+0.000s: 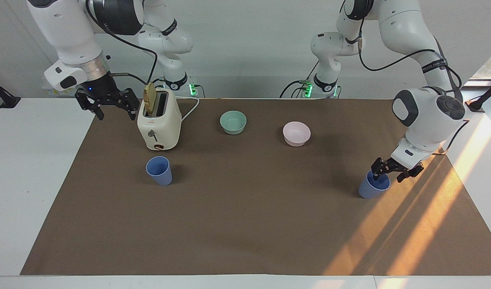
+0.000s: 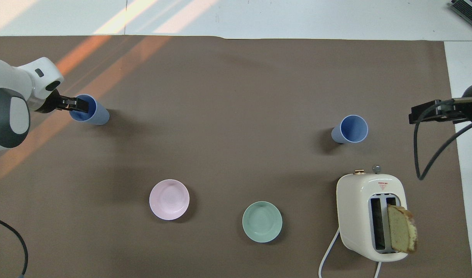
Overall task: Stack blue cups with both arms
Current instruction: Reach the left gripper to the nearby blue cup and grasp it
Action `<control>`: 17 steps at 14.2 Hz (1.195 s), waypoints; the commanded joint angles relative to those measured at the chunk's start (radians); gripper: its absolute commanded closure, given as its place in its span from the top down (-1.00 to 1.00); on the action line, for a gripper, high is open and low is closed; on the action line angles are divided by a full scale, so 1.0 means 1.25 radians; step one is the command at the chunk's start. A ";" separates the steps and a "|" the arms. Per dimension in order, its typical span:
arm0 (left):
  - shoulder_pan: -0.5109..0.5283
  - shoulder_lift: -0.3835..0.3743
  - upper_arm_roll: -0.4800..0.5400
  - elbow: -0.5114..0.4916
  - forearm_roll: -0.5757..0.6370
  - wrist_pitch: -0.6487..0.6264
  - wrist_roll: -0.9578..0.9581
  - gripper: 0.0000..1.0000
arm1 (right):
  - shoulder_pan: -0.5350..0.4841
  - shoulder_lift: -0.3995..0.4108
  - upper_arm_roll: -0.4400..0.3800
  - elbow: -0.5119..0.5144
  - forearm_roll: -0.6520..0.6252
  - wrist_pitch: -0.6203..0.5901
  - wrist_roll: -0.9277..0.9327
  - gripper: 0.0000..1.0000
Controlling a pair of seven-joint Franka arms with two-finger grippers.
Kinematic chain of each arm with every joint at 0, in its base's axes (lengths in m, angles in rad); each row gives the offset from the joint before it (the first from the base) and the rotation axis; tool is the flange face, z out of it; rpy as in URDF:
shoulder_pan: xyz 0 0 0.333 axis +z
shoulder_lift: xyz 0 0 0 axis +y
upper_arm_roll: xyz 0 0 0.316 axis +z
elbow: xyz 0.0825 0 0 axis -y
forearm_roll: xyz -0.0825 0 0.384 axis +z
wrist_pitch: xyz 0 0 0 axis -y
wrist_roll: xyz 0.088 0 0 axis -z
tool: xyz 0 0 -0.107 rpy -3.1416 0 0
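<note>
Left gripper (image 1: 387, 174) sits right at the upright blue cup's (image 1: 373, 187) rim, fingers' grip unclear; right gripper (image 1: 107, 105) waits, fingers open, near the toaster (image 1: 159, 120)

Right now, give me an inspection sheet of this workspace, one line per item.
Surface: brown paper mat on a white table, sunlit at the left arm's end.
Job's things: two blue plastic cups upright, apart, unstacked; one at the left gripper, the other in front of the toaster.
Clutter: cream toaster holding a bread slice; mint-green bowl; pale pink bowl.
Grippers: left gripper at its cup's rim; right gripper open, waiting beside the toaster.
Cables: toaster's white cord; black arm cables.
Surroundings: pale wall behind the arms; dark ridged object at a table corner.
</note>
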 commanded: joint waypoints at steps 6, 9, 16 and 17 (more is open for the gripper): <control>0.009 0.008 -0.004 -0.050 -0.022 0.052 0.038 -1.00 | -0.010 -0.018 0.005 -0.024 0.013 0.018 0.017 1.00; 0.006 -0.006 -0.004 -0.034 -0.021 0.036 0.041 -1.00 | -0.010 -0.018 0.005 -0.024 0.013 0.018 0.017 1.00; -0.020 -0.080 -0.078 -0.024 -0.021 -0.049 -0.067 -1.00 | -0.011 -0.016 0.003 -0.017 0.013 0.008 0.014 1.00; -0.018 -0.084 -0.112 -0.028 -0.021 -0.049 -0.136 -1.00 | -0.011 -0.016 0.003 -0.017 0.013 0.007 0.014 1.00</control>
